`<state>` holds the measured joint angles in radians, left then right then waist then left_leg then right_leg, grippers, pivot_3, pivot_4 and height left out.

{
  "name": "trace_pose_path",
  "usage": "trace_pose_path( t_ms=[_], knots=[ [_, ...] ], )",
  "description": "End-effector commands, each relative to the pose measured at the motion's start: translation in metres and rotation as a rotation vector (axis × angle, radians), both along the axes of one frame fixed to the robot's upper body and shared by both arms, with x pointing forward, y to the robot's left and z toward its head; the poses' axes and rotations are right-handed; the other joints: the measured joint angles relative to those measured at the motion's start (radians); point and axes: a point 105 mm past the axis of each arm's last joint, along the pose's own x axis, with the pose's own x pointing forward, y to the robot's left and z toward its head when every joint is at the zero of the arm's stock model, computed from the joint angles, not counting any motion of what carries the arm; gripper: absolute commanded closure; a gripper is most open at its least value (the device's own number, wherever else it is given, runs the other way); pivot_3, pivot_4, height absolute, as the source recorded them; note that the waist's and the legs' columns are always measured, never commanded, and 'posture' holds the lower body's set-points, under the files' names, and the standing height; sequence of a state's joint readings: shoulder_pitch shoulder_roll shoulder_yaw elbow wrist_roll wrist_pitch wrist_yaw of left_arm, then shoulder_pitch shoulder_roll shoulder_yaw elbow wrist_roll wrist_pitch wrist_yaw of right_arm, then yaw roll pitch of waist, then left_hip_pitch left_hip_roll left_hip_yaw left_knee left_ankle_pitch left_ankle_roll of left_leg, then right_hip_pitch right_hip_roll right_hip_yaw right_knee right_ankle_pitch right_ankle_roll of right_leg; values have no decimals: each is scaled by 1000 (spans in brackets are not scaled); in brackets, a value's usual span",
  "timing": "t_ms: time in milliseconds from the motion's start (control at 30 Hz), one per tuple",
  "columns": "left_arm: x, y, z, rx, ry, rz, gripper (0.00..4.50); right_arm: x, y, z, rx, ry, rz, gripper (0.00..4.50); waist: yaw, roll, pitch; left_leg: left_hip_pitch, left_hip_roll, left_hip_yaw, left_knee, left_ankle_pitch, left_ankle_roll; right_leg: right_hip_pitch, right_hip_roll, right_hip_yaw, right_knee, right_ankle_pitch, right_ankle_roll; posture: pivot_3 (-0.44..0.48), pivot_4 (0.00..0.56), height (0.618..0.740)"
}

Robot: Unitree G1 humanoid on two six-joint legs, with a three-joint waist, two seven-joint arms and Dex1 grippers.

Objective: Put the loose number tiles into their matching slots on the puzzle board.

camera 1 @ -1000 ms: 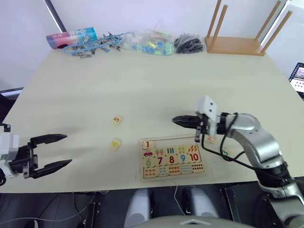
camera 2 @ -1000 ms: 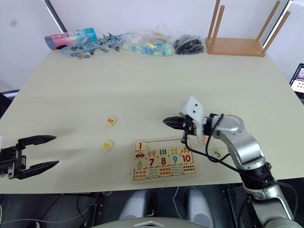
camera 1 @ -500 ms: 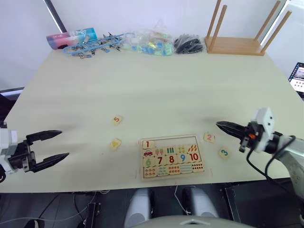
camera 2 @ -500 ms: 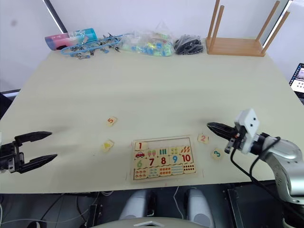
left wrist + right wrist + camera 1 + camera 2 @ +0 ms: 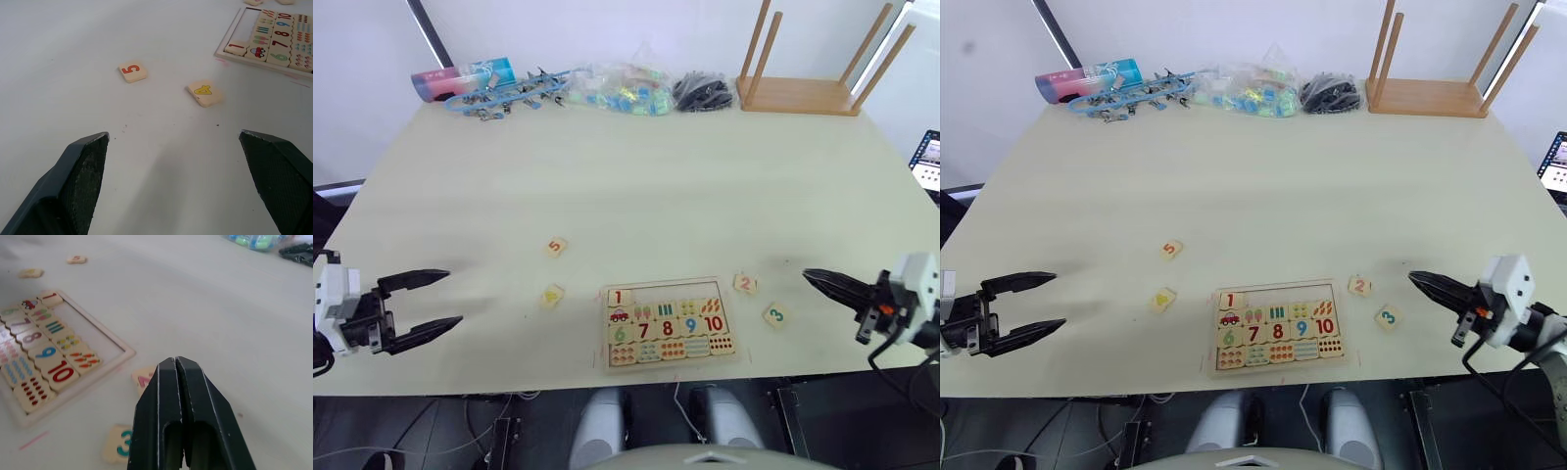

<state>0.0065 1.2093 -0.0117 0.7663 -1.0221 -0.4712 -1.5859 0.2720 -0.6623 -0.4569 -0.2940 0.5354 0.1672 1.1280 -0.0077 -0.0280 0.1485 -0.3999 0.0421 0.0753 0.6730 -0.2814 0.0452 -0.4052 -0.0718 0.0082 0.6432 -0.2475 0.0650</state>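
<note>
Puzzle board (image 5: 669,323) lies flat near my edge of the table (image 5: 636,166), about midway between my two arms, its long side running left to right. Its first row has only the 1 tile (image 5: 619,297) seated at the left end; the four slots (image 5: 680,291) beside it are bare, so I judge the job nearly finished.

Four loose tiles are out on the table, two on each side of the board. Off the board's right end lie the 2 tile (image 5: 745,283), just beside the rim, and the 3 tile (image 5: 775,314), a little further out and nearer me. Off the left end lie the 4 tile (image 5: 551,295), close to the board, and the 5 tile (image 5: 556,247), further up the table.

My right gripper (image 5: 830,285) sits out past the 3, fingers pressed together with nothing between them, pointing back toward the board. The 2 and 3 lie ahead of its tips, and the 3 is the closer, so this arm is plainly the nearer one for that pair.

My left gripper (image 5: 431,304) is spread wide and holds nothing, well out to the left. Through its wrist camera the 4 (image 5: 205,92) and 5 (image 5: 132,71) both lie ahead of the fingers, so I'd take those with the left arm.
</note>
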Motion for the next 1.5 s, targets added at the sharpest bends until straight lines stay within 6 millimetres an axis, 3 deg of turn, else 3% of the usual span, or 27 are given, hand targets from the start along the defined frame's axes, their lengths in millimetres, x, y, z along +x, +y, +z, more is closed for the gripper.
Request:
trace_pose_path(
  t_ms=[33,133,233,333,467,500,700,1500],
  knots=[
    [-3,-3,0,-1,-13,-31,0,-10,-16,3,-14,-43,-19,4483,0,0,0,0,0,0,0,0,0,0,0,0,0,0,0,0,150,737],
    [-3,-4,-2,-9,-14,-34,0,-22,-27,-6,-20,-35,-6,4483,0,0,0,1,0,0,0,0,0,0,0,0,0,0,0,0,150,737],
    [-3,-7,-3,-23,-18,-44,0,-31,-42,-13,-43,-27,-22,3706,0,0,0,1,0,0,0,0,0,0,0,0,0,0,0,0,150,737],
    [-4,-10,-3,-33,-23,-52,0,-38,-56,-17,-54,-21,-39,2482,0,0,0,1,0,0,0,0,0,1,0,0,0,0,0,0,150,737],
    [-5,-12,-3,-38,-25,-63,0,-44,-66,-20,-43,-21,-54,324,-1,1,0,2,2,0,0,0,0,1,0,1,0,0,0,0,150,737],
    [-6,-13,-2,-40,-27,-66,0,-46,-70,-22,-40,-20,-62,87,-1,1,0,2,2,0,0,0,0,1,0,1,0,0,0,0,150,737],
    [-7,-15,-1,-48,-33,-77,0,-53,-81,-25,-25,-30,-59,87,0,1,0,3,2,0,0,0,0,2,0,1,0,0,0,0,150,737],
    [-9,-20,9,-57,-46,-104,0,-46,-81,-22,-21,-57,-33,87,1,4,0,3,2,1,0,0,0,2,0,1,0,0,0,0,150,737]
  ],
)
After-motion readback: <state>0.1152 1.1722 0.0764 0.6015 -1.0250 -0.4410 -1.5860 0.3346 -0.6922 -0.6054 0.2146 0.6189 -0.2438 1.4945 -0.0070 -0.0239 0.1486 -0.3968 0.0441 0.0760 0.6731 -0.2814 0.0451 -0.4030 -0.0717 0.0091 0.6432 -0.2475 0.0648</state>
